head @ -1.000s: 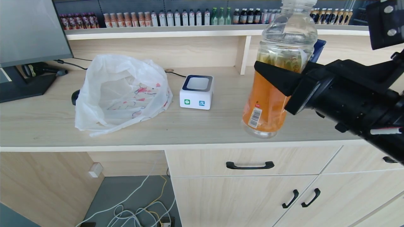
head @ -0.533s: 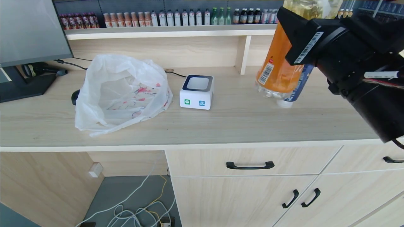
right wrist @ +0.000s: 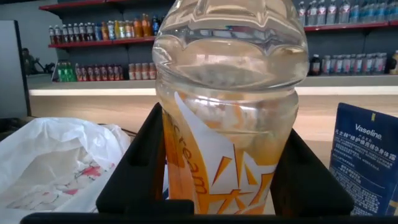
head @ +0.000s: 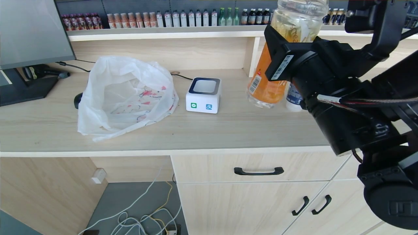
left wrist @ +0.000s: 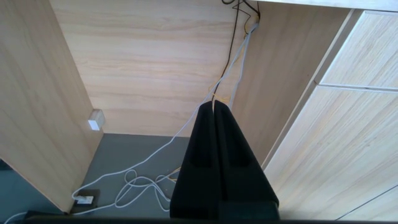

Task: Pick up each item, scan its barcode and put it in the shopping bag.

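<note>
Having been raised and carried nearer the scanner (head: 204, 95), the bottle (head: 272, 78) is held clamped in the right gripper (head: 283, 54), aloft to the scanner's right, barcode on the nearer side, so scanning seems next.

The orange drink bottle (head: 266, 93) is held tilted above the bench (head: 228, 130), right of the white scanner (head: 203, 95); the shopping bag (head: 124, 94) is spread open at left.

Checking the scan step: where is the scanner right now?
Head view: the scanner sits on the counter, right of the shopping bag and left of the bottle in the right tool.
</note>
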Tool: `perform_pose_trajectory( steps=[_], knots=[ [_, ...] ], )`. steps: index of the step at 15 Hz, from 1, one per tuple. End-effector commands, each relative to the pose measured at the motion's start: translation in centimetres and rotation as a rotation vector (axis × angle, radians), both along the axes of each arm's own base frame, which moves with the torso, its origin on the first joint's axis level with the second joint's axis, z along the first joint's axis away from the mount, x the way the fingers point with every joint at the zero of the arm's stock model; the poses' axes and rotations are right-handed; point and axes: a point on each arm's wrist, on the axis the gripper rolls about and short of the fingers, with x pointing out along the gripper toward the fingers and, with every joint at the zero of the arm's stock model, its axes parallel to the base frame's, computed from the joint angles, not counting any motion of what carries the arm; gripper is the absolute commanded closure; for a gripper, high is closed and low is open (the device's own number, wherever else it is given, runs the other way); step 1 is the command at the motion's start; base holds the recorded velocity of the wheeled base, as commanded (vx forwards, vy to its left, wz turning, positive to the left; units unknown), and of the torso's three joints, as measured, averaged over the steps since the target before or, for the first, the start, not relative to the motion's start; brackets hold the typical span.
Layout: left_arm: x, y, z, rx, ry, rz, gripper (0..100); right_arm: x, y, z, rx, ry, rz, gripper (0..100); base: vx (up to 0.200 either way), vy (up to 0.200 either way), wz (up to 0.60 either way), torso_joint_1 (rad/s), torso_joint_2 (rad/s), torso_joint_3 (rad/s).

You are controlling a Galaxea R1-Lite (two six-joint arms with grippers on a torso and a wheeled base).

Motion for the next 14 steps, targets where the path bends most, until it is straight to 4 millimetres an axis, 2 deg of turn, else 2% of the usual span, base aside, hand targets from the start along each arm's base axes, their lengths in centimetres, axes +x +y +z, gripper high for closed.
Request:
perform_pose_trajectory(
  steps=[1,3,14],
  knots=[
    [0.0,0.0,0.0,-0.001,0.000,0.000,100,0.4,0.2,-0.5,0.000,0.014,0.002,100,0.000,0.000,0.00,0.000,0.00,0.000],
    [0.0,0.0,0.0,-0.002,0.000,0.000,100,1.1,-0.5,-0.5,0.014,0.017,-0.023,100,0.000,0.000,0.00,0.000,0.00,0.000],
    [0.0,0.0,0.0,-0.007,0.000,0.000,100,1.1,-1.1,0.0,0.033,0.026,-0.022,100,0.000,0.200,0.00,0.003,0.00,0.001]
  ],
)
